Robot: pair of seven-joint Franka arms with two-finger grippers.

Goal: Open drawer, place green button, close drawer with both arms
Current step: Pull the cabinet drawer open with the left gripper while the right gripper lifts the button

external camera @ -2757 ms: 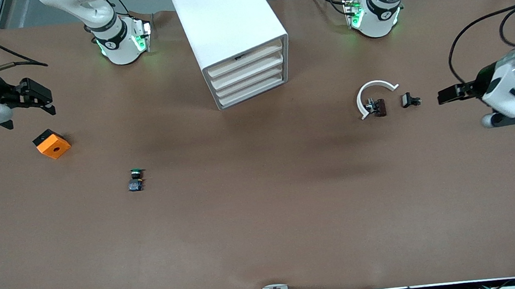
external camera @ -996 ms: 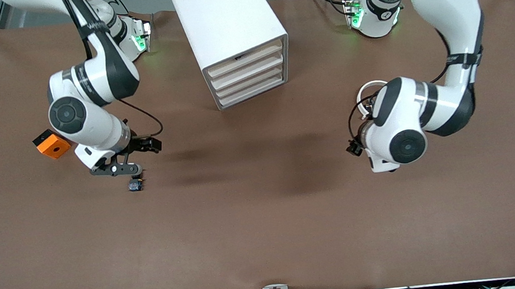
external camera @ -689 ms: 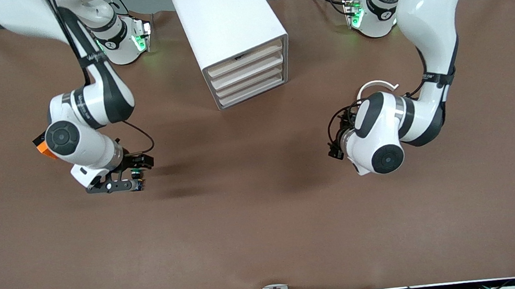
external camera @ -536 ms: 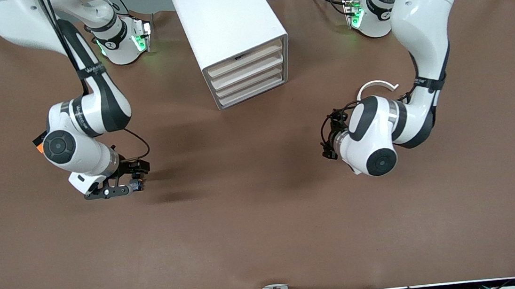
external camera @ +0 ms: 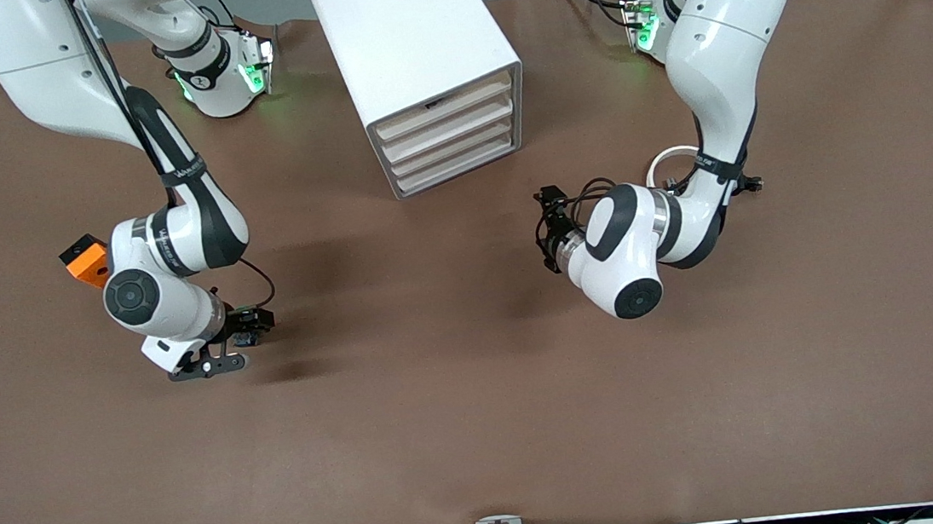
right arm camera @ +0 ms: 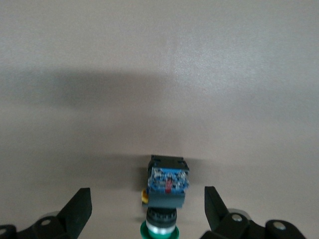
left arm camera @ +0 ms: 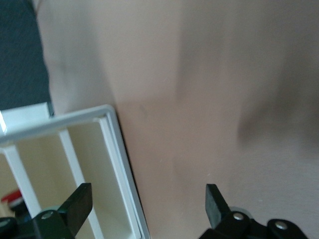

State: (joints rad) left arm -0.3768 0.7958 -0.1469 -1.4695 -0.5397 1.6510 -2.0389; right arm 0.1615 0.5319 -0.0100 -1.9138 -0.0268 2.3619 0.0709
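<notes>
The button (right arm camera: 167, 191) lies on its side on the brown table, green cap toward the wrist. My right gripper (right arm camera: 147, 209) stands open above it, not touching. In the front view the right gripper (external camera: 252, 325) hangs low over that spot and hides the button. The white cabinet (external camera: 417, 61) stands near the arms' bases, and its lowest drawer (external camera: 458, 170) is closed. My left gripper (external camera: 549, 233) is open and empty above bare table, nearer the camera than the cabinet, pointing at the cabinet's lower corner (left arm camera: 122, 164). Its fingers (left arm camera: 79, 204) stand wide apart.
An orange cube (external camera: 85, 258) sits beside the right arm's elbow, toward that arm's end of the table. A white arc (external camera: 666, 159) and a small black clip part (external camera: 754, 181) lie under the left arm's forearm.
The right gripper has come down over the button and now hovers above it. The left gripper has swung from the right of the white arc toward the cabinet. Both stayed open.
</notes>
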